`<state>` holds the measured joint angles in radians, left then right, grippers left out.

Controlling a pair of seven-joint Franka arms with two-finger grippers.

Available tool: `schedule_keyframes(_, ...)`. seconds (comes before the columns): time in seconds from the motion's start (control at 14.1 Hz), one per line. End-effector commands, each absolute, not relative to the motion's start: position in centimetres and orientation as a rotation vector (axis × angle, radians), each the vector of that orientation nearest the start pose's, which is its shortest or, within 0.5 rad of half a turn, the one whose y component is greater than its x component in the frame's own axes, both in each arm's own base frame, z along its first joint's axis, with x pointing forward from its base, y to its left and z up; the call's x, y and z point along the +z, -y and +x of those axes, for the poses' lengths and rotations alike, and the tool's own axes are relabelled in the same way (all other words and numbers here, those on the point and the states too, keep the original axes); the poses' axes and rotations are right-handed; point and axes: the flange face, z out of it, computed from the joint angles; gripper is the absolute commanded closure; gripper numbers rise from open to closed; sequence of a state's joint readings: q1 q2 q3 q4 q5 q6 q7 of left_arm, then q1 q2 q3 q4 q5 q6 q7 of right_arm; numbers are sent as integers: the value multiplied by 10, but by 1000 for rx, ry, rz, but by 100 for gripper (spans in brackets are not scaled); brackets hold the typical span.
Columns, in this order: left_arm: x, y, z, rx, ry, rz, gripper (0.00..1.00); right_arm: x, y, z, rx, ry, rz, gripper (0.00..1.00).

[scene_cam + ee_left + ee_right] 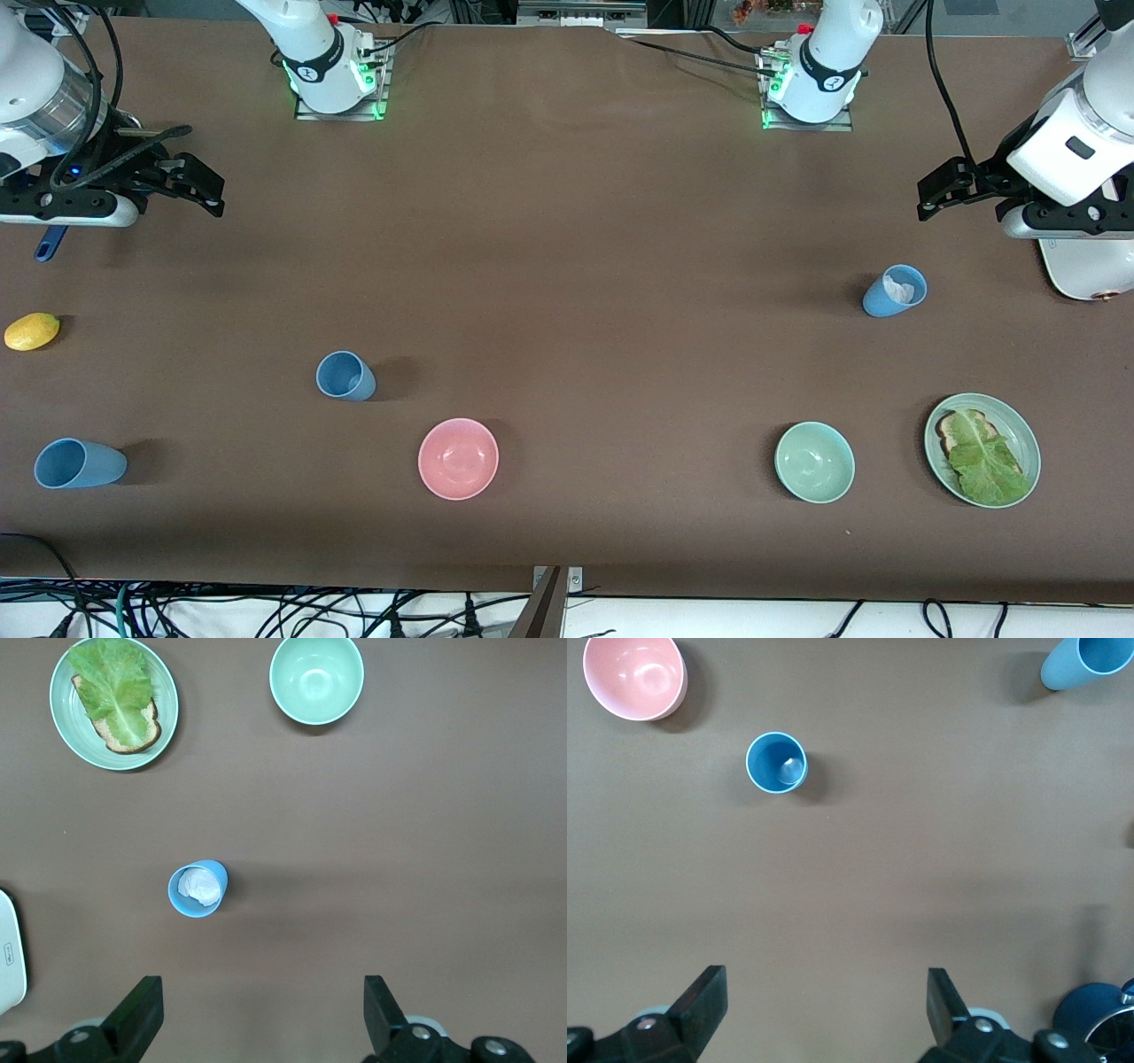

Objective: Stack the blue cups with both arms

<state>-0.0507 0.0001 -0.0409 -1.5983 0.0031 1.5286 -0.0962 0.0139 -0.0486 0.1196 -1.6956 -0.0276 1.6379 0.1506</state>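
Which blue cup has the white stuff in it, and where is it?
It is the blue cup at the left arm's end of the table, upright, farther from the front camera than the green bowl and the plate.

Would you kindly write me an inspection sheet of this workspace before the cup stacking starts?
Surface: brown table, flat, no spills seen.
Job's things: three blue cups, all apart, none stacked; one toward the left arm's end holds something white, one beside the pink bowl, one toward the right arm's end.
Clutter: pink bowl; green bowl; green plate with toast and lettuce; lemon; white object at the table edge.
Grippers: left gripper open, empty; right gripper open, empty; both wait above the table.
Cables: cables bundled below the table's near edge.
Surroundings: nothing seen.
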Motion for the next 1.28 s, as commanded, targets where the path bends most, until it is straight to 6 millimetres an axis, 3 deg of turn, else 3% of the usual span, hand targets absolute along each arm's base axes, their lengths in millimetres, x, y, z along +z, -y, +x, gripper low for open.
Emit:
schedule_keyframes(0.0,613,48,550,122,-10,-3132,0,604,-74,539,8,-33,-3161,0)
schedule_keyframes(1.21,610,48,549,148,-7,-3129,0,601,-77,539,18,-26,-3162,0)
